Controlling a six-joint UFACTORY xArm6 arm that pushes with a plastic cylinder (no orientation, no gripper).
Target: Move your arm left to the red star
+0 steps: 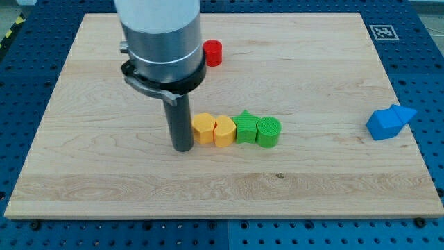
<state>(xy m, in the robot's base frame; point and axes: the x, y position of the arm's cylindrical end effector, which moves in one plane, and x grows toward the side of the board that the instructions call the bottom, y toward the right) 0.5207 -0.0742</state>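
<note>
**Rod tip rests beside a row of blocks, red block farther back**

Camera view: A pale wooden board [104, 180] lies on a blue perforated table [430, 62]. The robot arm's grey cylindrical body [161, 35] fills the upper left, ending in a straight dark rod. The rod's tip [183, 148] sits on the board just left of a yellow block [203, 128], touching it or nearly so. The rod has no jaws and holds nothing.

Four blocks form a tight row running right from the tip: the yellow block, a second yellow-orange block [224, 131], a green star-shaped block [245, 128] and a green round block [268, 132]. Near the far edge, just right of the arm's body, stands a small red block [213, 53]; its shape reads as round from here, and no clear star shows. Two blue blocks [390, 122] sit together at the far right.

The approach seems still under way. The tip would likely need to travel away from the row toward the far side, ending at the red block's left.
</note>
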